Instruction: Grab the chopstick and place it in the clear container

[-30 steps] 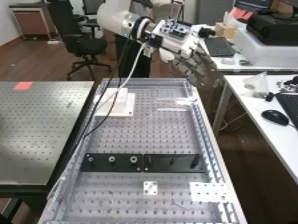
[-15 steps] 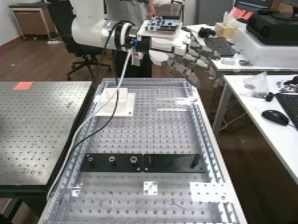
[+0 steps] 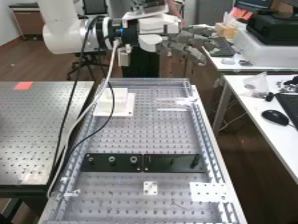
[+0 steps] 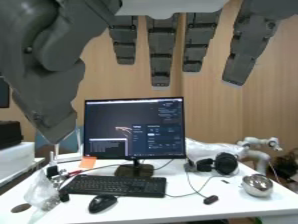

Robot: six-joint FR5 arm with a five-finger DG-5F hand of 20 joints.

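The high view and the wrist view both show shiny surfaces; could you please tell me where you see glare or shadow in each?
High view: soft sheen on the metal table at left; deep shadow under the white desk. Wrist view: highlights on the metal bowl; the robot hand is dark against the pale wall.

on a white table (image 4: 193,210), a lit monitor (image 4: 136,125) stands left of black headphones (image 4: 226,164) and a metal bowl (image 4: 257,185). a black keyboard (image 4: 116,185) is set in front, a mouse (image 4: 103,203) near it. on the perforated table (image 3: 153,137), two black plates (image 3: 121,169) are laid end to end.
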